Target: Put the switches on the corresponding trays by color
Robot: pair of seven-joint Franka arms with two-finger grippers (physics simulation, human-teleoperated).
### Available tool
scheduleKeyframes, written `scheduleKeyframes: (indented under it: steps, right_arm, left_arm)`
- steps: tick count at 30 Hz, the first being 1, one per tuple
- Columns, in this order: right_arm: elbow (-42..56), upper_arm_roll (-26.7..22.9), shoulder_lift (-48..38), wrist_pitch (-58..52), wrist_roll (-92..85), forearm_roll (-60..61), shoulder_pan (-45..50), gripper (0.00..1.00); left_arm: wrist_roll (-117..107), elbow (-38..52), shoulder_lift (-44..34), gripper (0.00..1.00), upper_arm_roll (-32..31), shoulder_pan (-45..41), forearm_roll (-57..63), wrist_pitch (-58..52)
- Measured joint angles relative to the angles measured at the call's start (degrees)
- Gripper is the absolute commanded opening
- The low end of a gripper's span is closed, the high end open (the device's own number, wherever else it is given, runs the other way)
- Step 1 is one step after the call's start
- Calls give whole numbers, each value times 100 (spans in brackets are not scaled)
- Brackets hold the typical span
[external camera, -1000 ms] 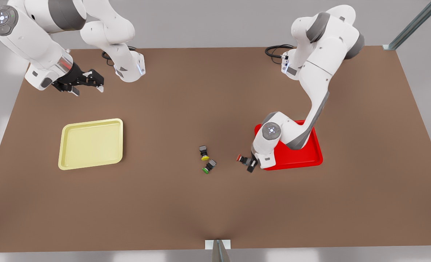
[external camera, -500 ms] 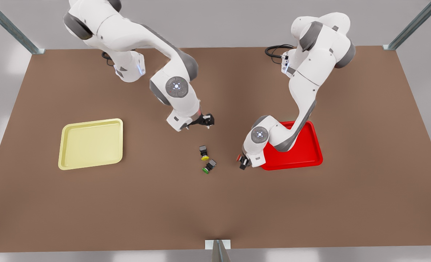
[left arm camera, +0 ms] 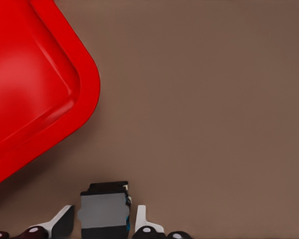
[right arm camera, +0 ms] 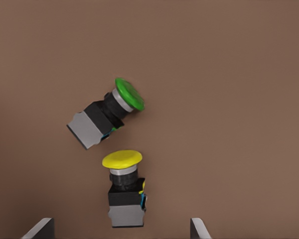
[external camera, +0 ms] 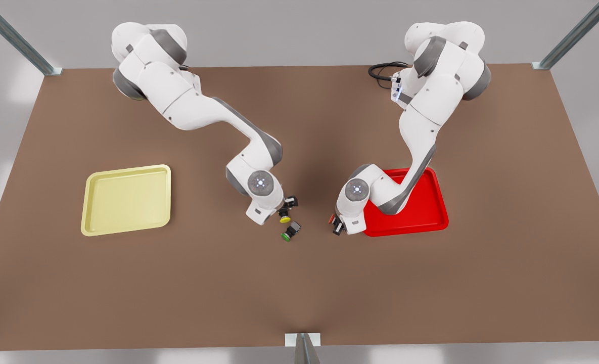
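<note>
I have the red-capped switch (external camera: 332, 220) lying on the brown table (external camera: 299, 288) just off the near corner of the red tray (external camera: 425, 212), on the side toward the front view's left; in the left wrist view its grey body (left arm camera: 104, 211) sits between the two white-tipped fingers (left arm camera: 142, 219), which stand close on either side, though I cannot tell whether they actually press it. That makes the left gripper (external camera: 337, 226) the one low beside the red tray. The yellow-capped switch (external camera: 284, 219) lies near the table's middle, and my right gripper (external camera: 285, 208) is right over it; the right wrist view shows the jaws spread wide, fingertips (right arm camera: 40, 229) well clear of the switch (right arm camera: 123, 186). The green-capped switch (external camera: 290, 232) lies just beside the yellow one, tilted. The pale yellow tray (external camera: 126, 199) sits well apart, toward the front view's left.
</note>
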Motion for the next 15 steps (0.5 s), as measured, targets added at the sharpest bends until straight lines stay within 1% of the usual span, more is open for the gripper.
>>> scheduleKeyframes:
  steps: [3, 9, 11, 13, 15]
  right_arm:
    - [-20, 0, 25, 126, 65, 2, 159, 100]
    - [-14, -8, 365, 170, 79, 2, 140, 100]
    - [-38, -9, 421, 223, 84, 2, 149, 100]
    - [-116, -9, 551, 393, 79, 2, 158, 100]
    - [-104, -9, 621, 487, 55, -7, 158, 100]
  left_arm:
    - [16, 0, 3, 49, 0, 0, 14, 1]
    - [30, 88, -41, 49, -1, 0, 0, -65]
    - [86, 88, -122, 50, 28, 6, -9, -107]
    - [931, -125, -784, 51, 562, 22, -119, -121]
    - [2451, -560, -1524, 51, 1149, 32, -672, -174]
